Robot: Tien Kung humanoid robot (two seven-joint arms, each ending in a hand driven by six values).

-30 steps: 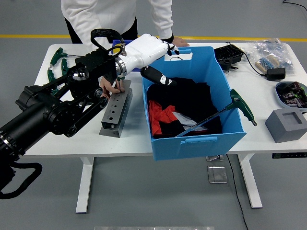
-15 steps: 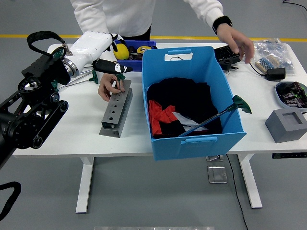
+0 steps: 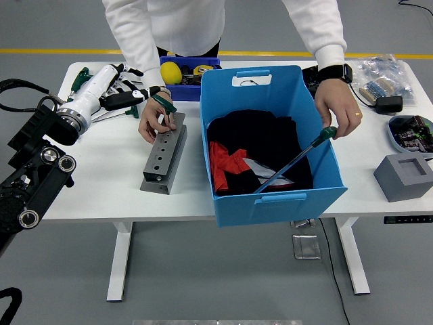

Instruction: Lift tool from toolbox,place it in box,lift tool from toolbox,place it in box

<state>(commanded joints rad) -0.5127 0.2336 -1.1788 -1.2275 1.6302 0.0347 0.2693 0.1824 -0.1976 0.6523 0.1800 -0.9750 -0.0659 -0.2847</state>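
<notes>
My left hand [image 3: 125, 95] hovers over the table's far left with its fingers spread and nothing in them. One fingertip reaches close to a green T-handle tool [image 3: 163, 103]. That tool stands in a grey metal block [image 3: 161, 157], and a person's hand [image 3: 153, 123] holds it there. The big blue box [image 3: 273, 198] sits mid-table with black and red cloth inside. A long T-handle wrench [image 3: 298, 159] leans in the box, and the person's other hand [image 3: 340, 112] grips its green handle. A small blue toolbox [image 3: 183, 70] stands at the back.
More green-handled tools [image 3: 81, 76] lie at the far left corner. On the right are a bag of parts [image 3: 380, 73], a black adapter [image 3: 389, 103], a bowl [image 3: 410, 130] and a grey foam block [image 3: 404, 177]. The person leans over the far edge.
My left arm has swung back left from over the blue box to the table's left end. The person's hand has come down and gripped the leaning wrench's handle.
</notes>
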